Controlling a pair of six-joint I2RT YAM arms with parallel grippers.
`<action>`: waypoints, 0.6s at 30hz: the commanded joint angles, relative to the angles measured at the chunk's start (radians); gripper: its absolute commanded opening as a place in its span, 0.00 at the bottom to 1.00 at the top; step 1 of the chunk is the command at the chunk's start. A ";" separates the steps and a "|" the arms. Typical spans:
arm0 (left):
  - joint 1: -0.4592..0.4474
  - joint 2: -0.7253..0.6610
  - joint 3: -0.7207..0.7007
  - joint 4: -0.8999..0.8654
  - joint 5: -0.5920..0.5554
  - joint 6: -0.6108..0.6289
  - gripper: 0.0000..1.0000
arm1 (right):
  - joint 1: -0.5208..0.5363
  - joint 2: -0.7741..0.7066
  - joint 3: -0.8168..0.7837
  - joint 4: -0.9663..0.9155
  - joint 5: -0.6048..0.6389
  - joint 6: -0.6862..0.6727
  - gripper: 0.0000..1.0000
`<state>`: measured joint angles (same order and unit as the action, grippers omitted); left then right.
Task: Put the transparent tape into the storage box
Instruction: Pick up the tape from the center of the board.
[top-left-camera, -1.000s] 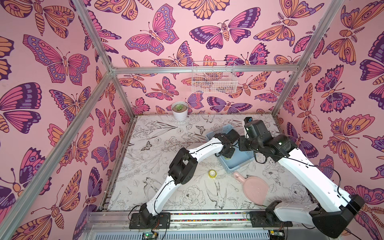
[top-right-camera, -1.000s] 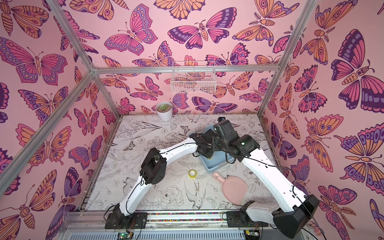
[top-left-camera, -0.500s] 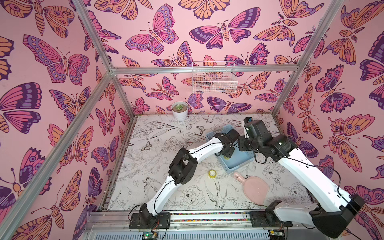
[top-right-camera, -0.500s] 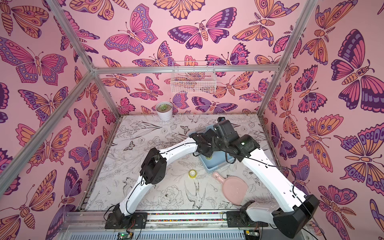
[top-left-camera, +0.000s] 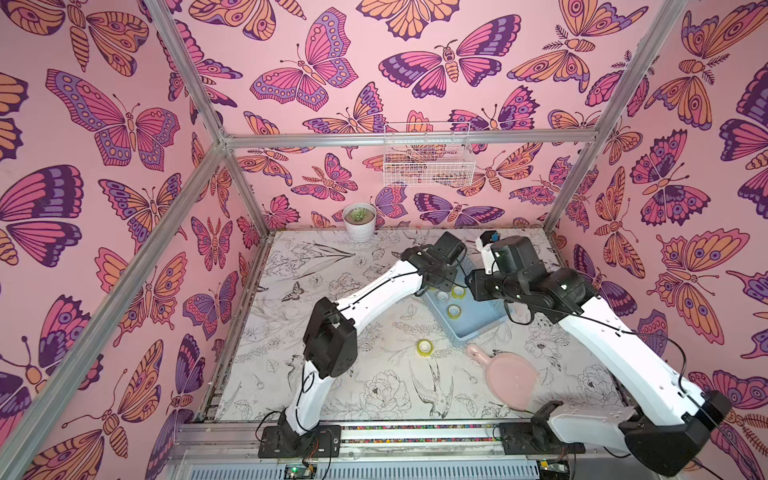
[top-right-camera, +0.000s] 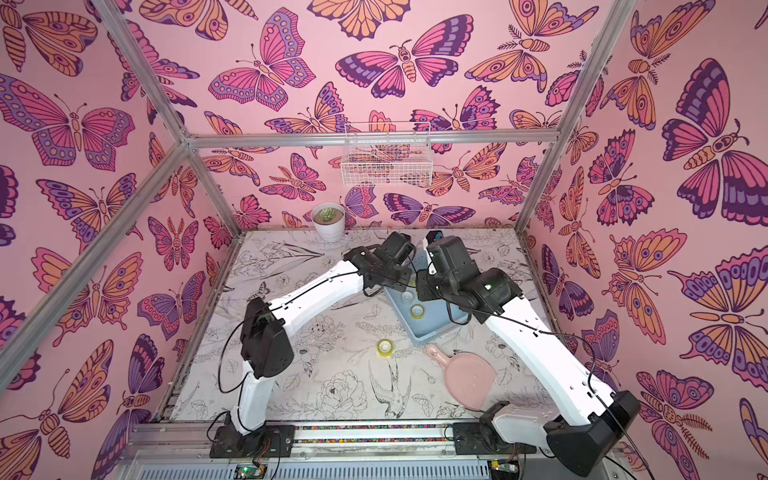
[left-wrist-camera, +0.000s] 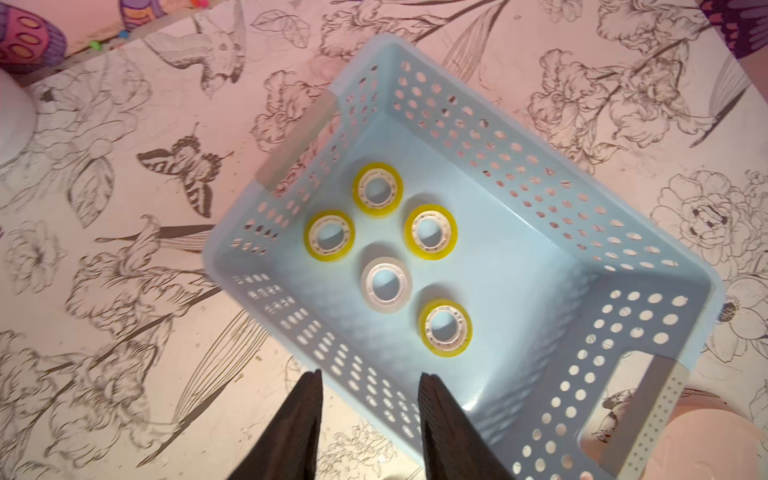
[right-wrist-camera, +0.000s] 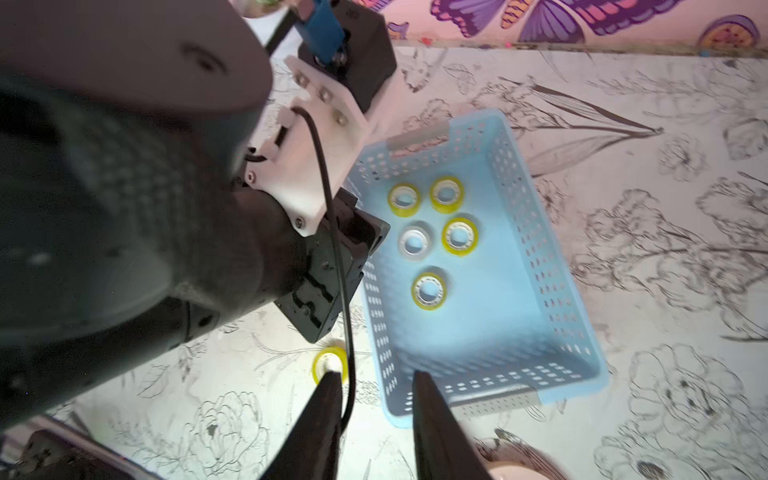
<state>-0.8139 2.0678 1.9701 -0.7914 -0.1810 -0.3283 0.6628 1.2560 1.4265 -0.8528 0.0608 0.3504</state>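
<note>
Transparent tape rolls (left-wrist-camera: 385, 284), one clear and four yellow-tinted, lie flat in the storage box (left-wrist-camera: 519, 174), just beyond the left gripper (left-wrist-camera: 372, 374), whose jaws stand parted and empty. Right gripper (right-wrist-camera: 375, 374) hovers nearby, likewise parted and empty. A sixth roll (top-left-camera: 424, 347) rests on the table (top-left-camera: 316, 257) outside the box.

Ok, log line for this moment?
left tool: open, empty | right tool: open, empty | storage box: five tape rolls | table: one yellow roll

The left pincer (left-wrist-camera: 370, 399) and right pincer (right-wrist-camera: 376, 386) hang parted and empty.
</note>
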 joint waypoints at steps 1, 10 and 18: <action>0.088 -0.091 -0.106 -0.013 -0.062 -0.080 0.48 | 0.019 0.017 -0.017 -0.142 -0.069 -0.048 0.33; 0.239 -0.441 -0.441 0.068 -0.134 -0.155 0.54 | 0.149 0.228 -0.076 -0.103 -0.157 -0.079 0.33; 0.254 -0.638 -0.585 0.080 -0.167 -0.192 0.57 | 0.210 0.405 -0.125 0.020 -0.219 -0.066 0.33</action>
<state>-0.5625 1.4570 1.4326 -0.7177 -0.3191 -0.4850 0.8661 1.6329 1.3228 -0.8764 -0.1249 0.2867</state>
